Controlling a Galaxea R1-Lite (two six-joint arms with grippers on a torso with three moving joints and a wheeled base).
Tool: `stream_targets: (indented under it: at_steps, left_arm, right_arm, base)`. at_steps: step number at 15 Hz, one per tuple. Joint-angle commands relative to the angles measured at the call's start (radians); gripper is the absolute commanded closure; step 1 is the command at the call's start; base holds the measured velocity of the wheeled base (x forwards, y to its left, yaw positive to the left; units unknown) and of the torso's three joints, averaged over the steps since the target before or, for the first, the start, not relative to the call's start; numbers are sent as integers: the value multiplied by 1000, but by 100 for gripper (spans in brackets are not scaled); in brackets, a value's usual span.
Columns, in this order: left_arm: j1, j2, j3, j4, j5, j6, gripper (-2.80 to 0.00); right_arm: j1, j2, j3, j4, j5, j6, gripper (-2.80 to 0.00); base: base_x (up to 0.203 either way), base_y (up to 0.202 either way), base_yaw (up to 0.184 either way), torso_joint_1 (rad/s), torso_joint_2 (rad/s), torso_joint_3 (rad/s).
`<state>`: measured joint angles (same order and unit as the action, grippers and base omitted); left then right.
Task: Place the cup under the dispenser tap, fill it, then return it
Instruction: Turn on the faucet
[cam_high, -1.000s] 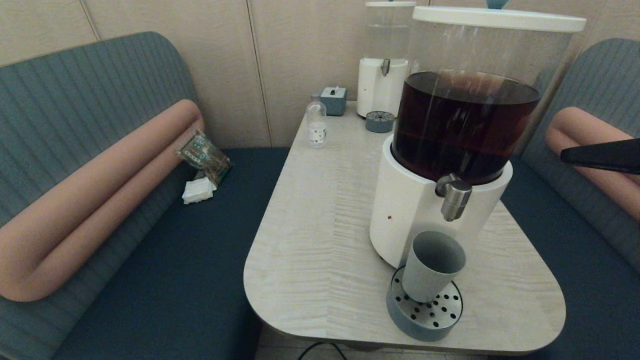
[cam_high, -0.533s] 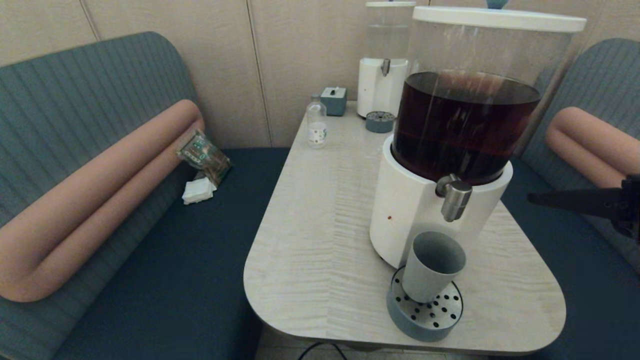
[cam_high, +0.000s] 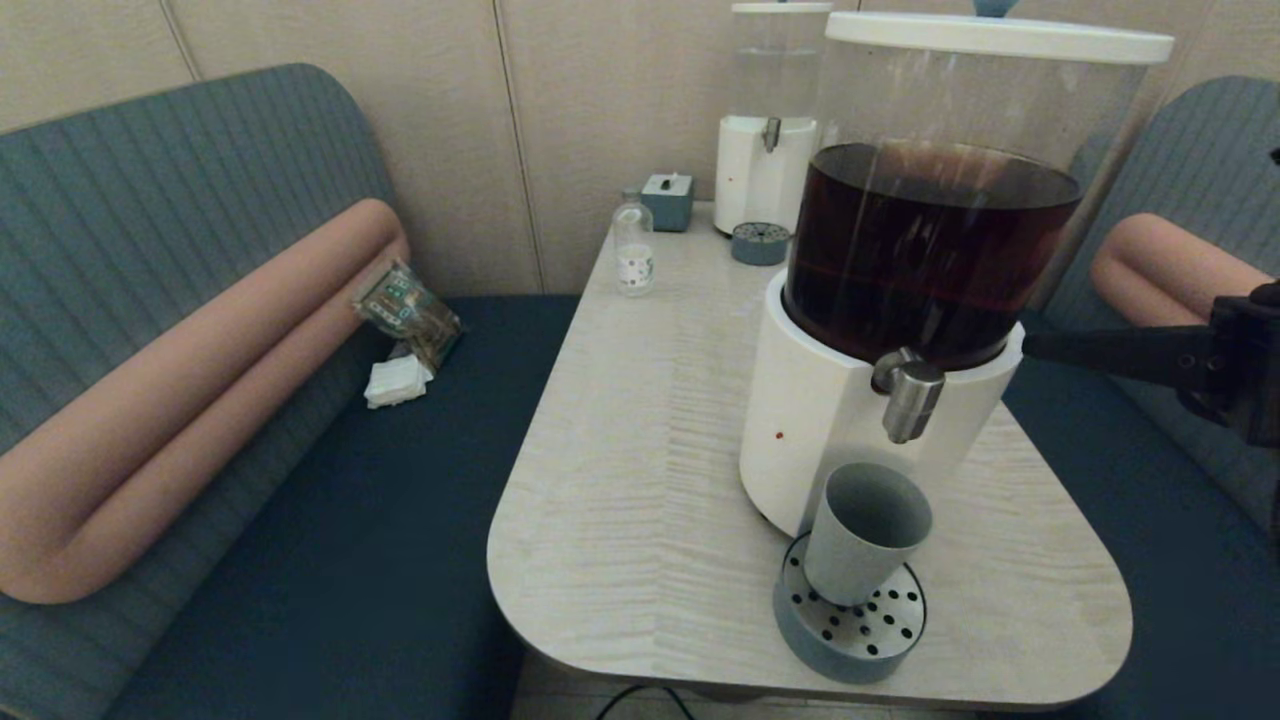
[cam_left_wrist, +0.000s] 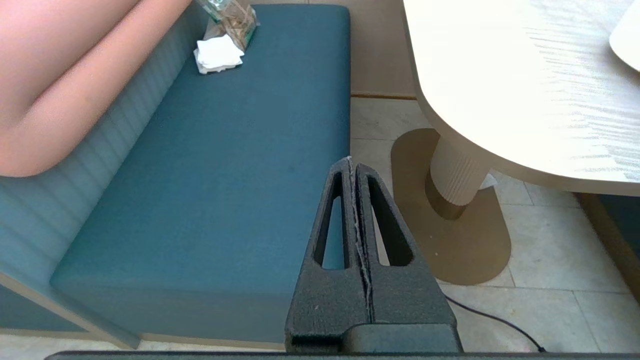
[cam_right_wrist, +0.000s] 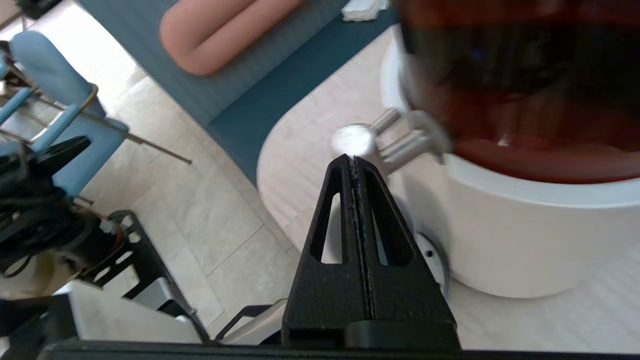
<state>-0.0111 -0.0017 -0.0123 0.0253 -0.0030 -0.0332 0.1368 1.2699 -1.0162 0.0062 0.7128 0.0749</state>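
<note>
Small matte grey-blue tapered cup: upright on the round perforated drip tray, directly below the short brushed-steel dispenser tap; looks empty.
Right gripper: fingers clenched, holding nothing, tip beside the tap.
Left gripper: clenched, parked over the teal bench.
Step judged: filling. Next: press the tap.

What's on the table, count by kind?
Dispensers: 2 – dark one, clear one
Drip trays: 2 – near, far
Cups: 1 – cup
Bottles: 1 – bottle
Small boxes: 1 – box
Total: 7
</note>
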Motion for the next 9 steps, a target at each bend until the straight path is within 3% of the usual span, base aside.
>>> stream_targets:
  at_steps: [1, 4, 7, 9]
  left_arm:
    - [0, 0, 0, 1, 0, 1, 0]
    - [1, 0, 0, -1, 0, -1, 0]
    - [0, 0, 0, 1, 0, -1, 0]
    - [0, 0, 0, 1, 0, -1, 0]
  right_arm:
    - [-3, 44, -4, 2, -1, -5, 0]
    - [5, 56, -10, 18, -120, -22, 0]
    - [85, 65, -18, 53, -294, -23, 0]
    - [99, 74, -15, 44, -306, -23, 0]
  base:
    - [0, 0, 0, 0, 0, 0]
    - [0, 0, 0, 0, 0, 0]
    - [0, 0, 0, 0, 0, 0]
    - [0, 0, 0, 0, 0, 0]
